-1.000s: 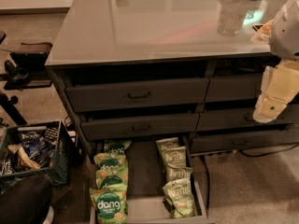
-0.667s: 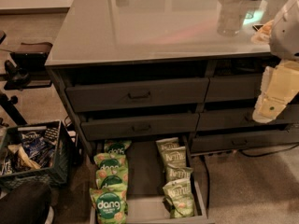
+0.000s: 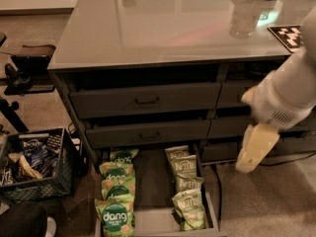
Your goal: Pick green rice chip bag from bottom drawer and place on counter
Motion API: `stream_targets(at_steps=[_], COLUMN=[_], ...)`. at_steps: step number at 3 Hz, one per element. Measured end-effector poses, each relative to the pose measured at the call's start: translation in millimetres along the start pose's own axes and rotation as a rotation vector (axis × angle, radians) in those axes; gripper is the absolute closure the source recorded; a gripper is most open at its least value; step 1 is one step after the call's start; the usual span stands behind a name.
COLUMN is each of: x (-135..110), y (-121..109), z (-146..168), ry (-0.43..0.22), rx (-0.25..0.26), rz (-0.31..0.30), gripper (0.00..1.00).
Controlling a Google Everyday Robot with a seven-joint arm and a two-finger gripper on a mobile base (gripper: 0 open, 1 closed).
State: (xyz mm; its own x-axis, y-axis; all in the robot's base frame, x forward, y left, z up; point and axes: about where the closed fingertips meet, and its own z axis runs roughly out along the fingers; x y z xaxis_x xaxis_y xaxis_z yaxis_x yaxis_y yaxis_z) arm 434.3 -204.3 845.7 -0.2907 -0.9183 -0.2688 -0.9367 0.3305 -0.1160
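Several bright green rice chip bags with "dang" badges lie in a row down the left side of the open bottom drawer [image 3: 150, 181]; the nearest green rice chip bag [image 3: 116, 216] is at the drawer's front left. Paler olive Kettle bags [image 3: 188, 206] fill the drawer's right side. The glossy pale grey counter [image 3: 163, 28] tops the cabinet. My gripper [image 3: 251, 154], pale and pointing down from the white arm [image 3: 291, 90], hangs in front of the cabinet's right drawers. It is right of and above the open drawer and touches no bag.
Two shut drawer fronts with black handles [image 3: 147, 101] sit above the open drawer. A black crate [image 3: 37, 169] of snacks stands on the floor at left, with a dark stand [image 3: 22, 68] behind it. A clear bottle [image 3: 243, 16] and a black-and-white marker tag [image 3: 291, 33] are on the counter's right.
My arm and gripper have swung left and down from the counter's right edge to the front of the right drawers. The bags and the drawer have not moved.
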Motion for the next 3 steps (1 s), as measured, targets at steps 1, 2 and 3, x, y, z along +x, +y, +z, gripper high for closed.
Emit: stream_targets(at_steps=[1, 2, 3], x=[17, 25, 25], y=[19, 22, 22], z=[94, 171, 171], ry=[-0.015, -0.027, -0.027], rx=[-0.088, -0.119, -0.119], rz=[0.032, 0.060, 0.060], gripper=[0.00, 0.00, 0.00])
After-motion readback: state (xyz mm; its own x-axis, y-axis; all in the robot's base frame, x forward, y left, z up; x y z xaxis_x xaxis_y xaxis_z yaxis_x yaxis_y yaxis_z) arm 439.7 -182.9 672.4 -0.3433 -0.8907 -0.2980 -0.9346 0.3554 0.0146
